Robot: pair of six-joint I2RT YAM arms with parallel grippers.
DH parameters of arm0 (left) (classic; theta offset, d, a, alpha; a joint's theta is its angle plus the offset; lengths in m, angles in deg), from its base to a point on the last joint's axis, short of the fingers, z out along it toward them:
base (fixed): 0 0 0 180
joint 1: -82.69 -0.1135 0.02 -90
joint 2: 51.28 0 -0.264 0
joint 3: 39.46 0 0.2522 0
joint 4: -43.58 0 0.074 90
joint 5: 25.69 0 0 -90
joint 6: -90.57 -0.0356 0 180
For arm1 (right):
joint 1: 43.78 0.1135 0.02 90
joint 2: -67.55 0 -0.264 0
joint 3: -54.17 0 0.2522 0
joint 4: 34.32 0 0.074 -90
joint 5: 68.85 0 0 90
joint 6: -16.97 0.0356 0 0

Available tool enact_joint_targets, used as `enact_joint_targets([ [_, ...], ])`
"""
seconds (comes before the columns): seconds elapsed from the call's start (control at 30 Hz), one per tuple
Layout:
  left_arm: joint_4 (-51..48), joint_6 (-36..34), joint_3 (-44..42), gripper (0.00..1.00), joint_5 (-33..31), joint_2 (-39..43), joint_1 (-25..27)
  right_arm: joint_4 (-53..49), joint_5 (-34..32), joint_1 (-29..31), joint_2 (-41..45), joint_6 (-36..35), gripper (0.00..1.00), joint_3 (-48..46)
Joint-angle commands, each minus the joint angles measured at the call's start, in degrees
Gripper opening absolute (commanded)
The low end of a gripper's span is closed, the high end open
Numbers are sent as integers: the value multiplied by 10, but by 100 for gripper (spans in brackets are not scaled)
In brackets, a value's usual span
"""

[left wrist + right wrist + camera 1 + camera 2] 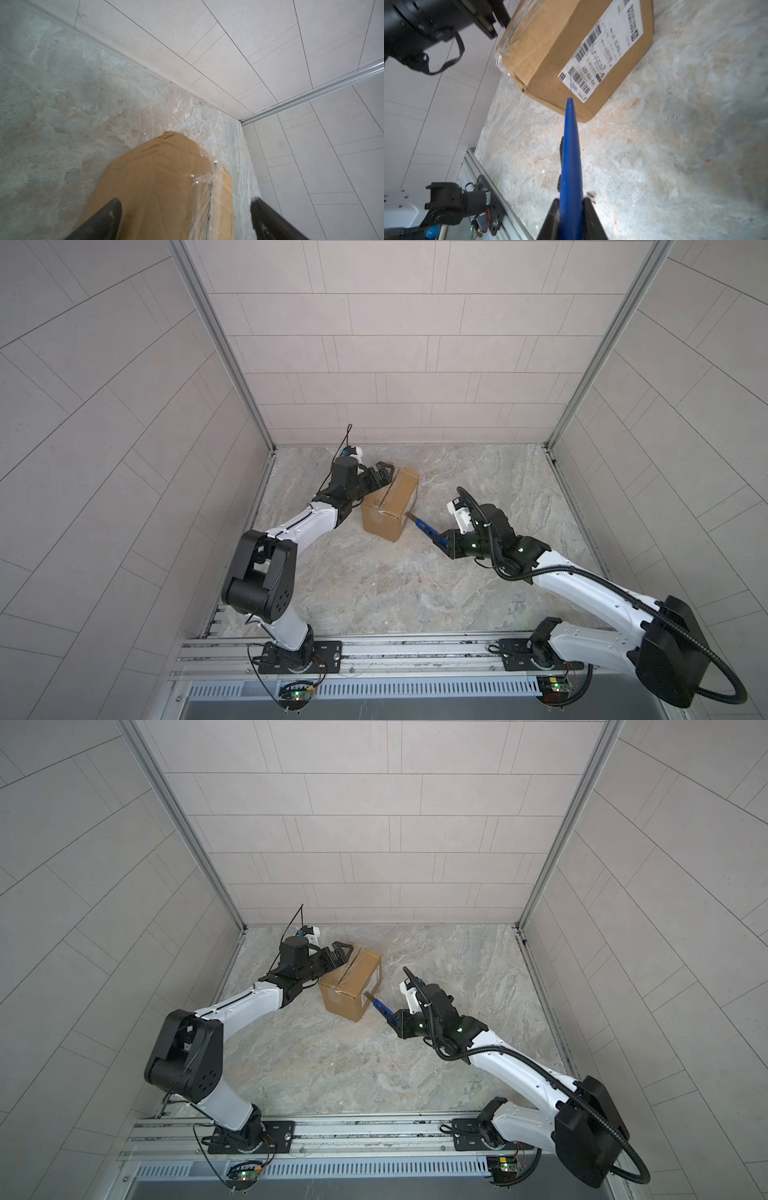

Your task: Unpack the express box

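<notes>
Toward the back left of the desk point(374, 580), in both top views, the sealed express box point(388, 504) rests. My left jaws stand spread at its left end, grasping nothing; my right jaws clench the blue utility knife point(424, 527), blade beside the labelled side.

Left wrist view: clear tape point(207, 182) runs along the seam between my fingers point(104, 218).

Right wrist view: the knife aims at the shipping label point(602, 47).

I judge I should brace the box, then raise the blade to the taped seam and cut shallowly.
</notes>
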Motion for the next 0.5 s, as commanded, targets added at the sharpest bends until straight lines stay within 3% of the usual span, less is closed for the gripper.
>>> enact_joint_targets([
  [0.0,-50,-45,19,100,1,21,-2,-31,-59,-33,32,18,0,-12],
  [0.2,-96,-66,-17,100,-49,109,-18,-43,-44,-117,-53,-78,0,77],
  [0.47,-108,-19,-192,100,-88,311,-14,-30,22,-182,-250,-157,0,246],
])
